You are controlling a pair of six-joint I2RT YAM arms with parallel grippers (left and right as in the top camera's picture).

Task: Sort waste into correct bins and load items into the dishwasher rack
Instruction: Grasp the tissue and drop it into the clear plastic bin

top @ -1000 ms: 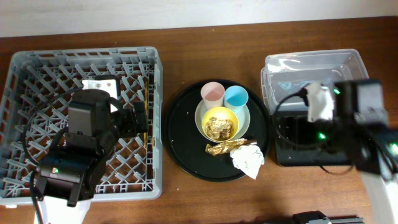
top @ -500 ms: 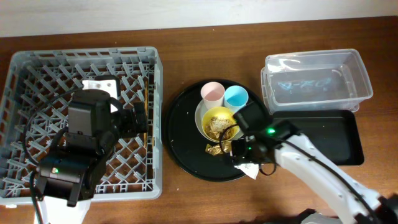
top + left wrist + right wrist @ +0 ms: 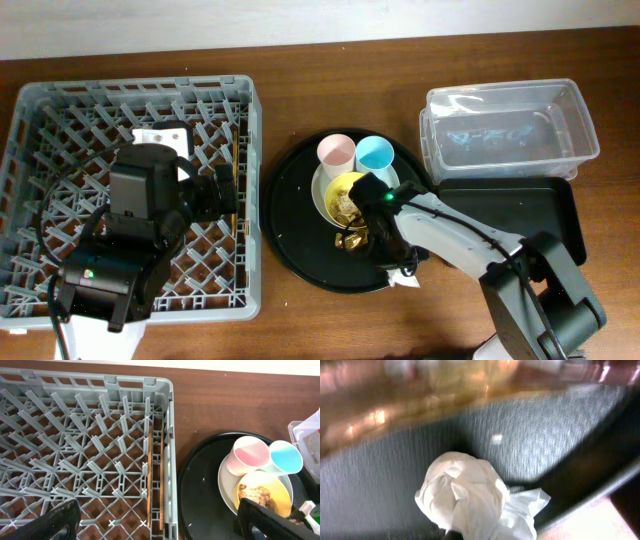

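Quick count: two cups, one pink cup (image 3: 337,151) and one blue cup (image 3: 377,154), plus one yellow bowl (image 3: 348,194) with crumpled gold foil (image 3: 254,492) in it. All three sit on one pale plate (image 3: 226,482) on the round black tray (image 3: 295,220). There's one gold foil wrapper (image 3: 352,240) just beside the bowl and one white napkin (image 3: 472,497) near the tray's rim. Two chopsticks (image 3: 150,475) lie along the right wall of the grey rack (image 3: 60,110). Two bins sit off right, the clear tub (image 3: 510,125) and the black bin tray (image 3: 525,210).

From overhead the right arm (image 3: 450,235) covers nearly all of the napkin. The right wrist view is blurry, but the right fingers are closed on the napkin. The left fingers (image 3: 55,522) are spread apart over the rack, holding nothing.

The bench (image 3: 330,80) is dark brown wood, with a pale wall strip behind it.
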